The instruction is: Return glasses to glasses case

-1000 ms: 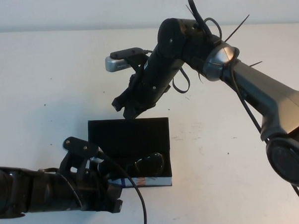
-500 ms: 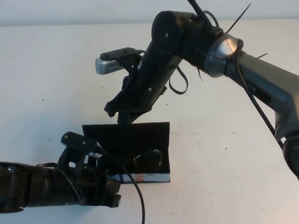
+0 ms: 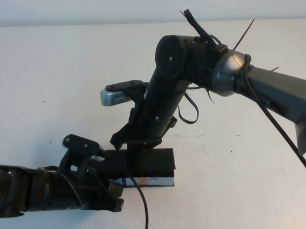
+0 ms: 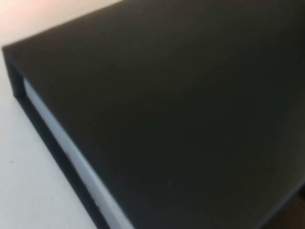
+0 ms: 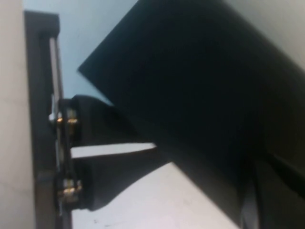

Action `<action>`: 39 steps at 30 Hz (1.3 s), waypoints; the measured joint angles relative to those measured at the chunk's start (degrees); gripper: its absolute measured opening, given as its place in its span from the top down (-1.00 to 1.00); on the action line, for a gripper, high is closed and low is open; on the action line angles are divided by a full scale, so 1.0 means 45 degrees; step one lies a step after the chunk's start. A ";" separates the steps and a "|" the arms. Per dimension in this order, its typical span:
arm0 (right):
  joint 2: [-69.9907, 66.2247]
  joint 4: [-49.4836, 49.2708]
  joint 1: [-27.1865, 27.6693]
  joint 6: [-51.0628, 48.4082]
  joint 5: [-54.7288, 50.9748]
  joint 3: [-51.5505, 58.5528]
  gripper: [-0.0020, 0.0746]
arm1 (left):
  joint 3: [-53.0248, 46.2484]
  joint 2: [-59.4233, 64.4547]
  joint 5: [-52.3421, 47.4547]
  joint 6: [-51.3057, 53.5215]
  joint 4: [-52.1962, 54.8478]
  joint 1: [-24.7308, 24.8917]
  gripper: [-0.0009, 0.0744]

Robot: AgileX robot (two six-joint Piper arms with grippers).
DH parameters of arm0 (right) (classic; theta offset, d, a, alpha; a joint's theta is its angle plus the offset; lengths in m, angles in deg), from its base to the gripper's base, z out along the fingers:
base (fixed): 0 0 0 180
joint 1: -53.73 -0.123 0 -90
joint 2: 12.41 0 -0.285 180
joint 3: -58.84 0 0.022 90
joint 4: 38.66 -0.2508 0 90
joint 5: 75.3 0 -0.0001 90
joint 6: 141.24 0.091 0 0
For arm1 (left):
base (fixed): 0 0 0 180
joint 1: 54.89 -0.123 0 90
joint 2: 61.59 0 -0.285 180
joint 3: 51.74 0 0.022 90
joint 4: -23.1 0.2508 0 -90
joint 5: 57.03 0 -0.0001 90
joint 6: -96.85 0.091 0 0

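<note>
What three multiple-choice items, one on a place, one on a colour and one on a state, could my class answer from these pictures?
1. Where is the right gripper?
A. on the lid of the glasses case
B. far off at the table's back edge
C. under the table

2. What colour is the strip along the case's front edge?
A. red
B. white with blue and orange marks
C. green

3. How does the lid lie?
A. standing upright
B. torn off
C. folded down over the case

Key: 1 A, the high view shows the gripper on the lid; 2 B, the strip shows beside the left gripper, which sits at the case's front left corner; 3 C, the black lid covers the case.
</note>
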 joint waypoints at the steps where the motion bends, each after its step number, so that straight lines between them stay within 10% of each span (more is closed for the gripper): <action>1: 0.0000 0.0000 -0.0079 0.0000 -0.0004 0.0073 0.98 | 0.0000 0.0000 0.0000 0.0000 0.0000 0.0000 0.98; 24: 0.0048 0.0990 -0.0210 0.0006 0.0030 0.0084 0.98 | -0.0160 -0.0750 -0.0621 -0.1203 0.1858 -0.0046 0.98; 39: 0.4416 0.3268 0.0000 0.1524 -0.0040 0.0438 0.98 | -0.0270 -0.9336 0.0284 -0.4649 0.4762 -0.0046 0.98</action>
